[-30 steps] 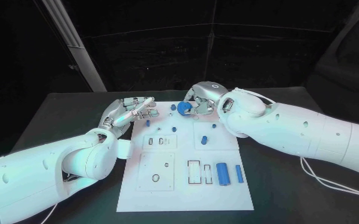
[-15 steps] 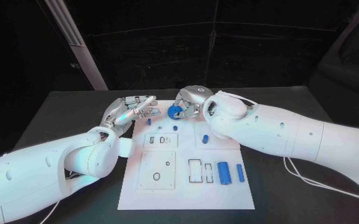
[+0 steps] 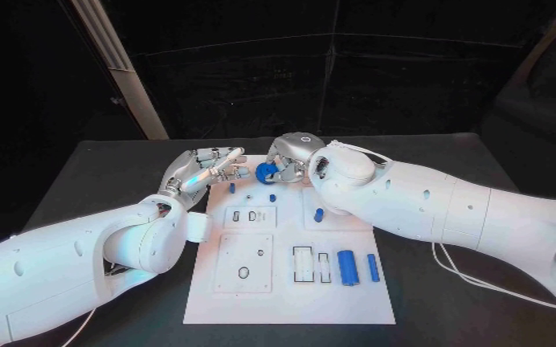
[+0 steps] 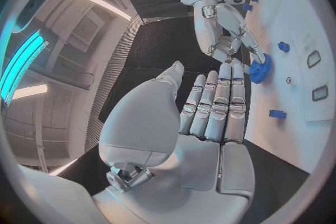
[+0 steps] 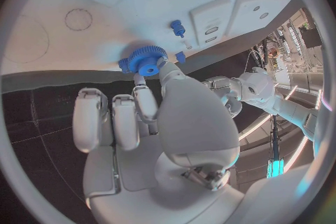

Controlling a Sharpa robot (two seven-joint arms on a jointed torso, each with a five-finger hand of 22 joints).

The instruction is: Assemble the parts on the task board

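Right hand [image 3: 290, 162] pinches blue gear [image 3: 267, 172] at fingertips.

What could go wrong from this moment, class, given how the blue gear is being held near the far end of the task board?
1. The right robot hand pinches the blue gear only at its fingertips, so it might slip or tilt before seating.
2. The left robot hand hovers close beside it; the two could collide.
3. Small blue pegs stand on the task board nearby and could be knocked.
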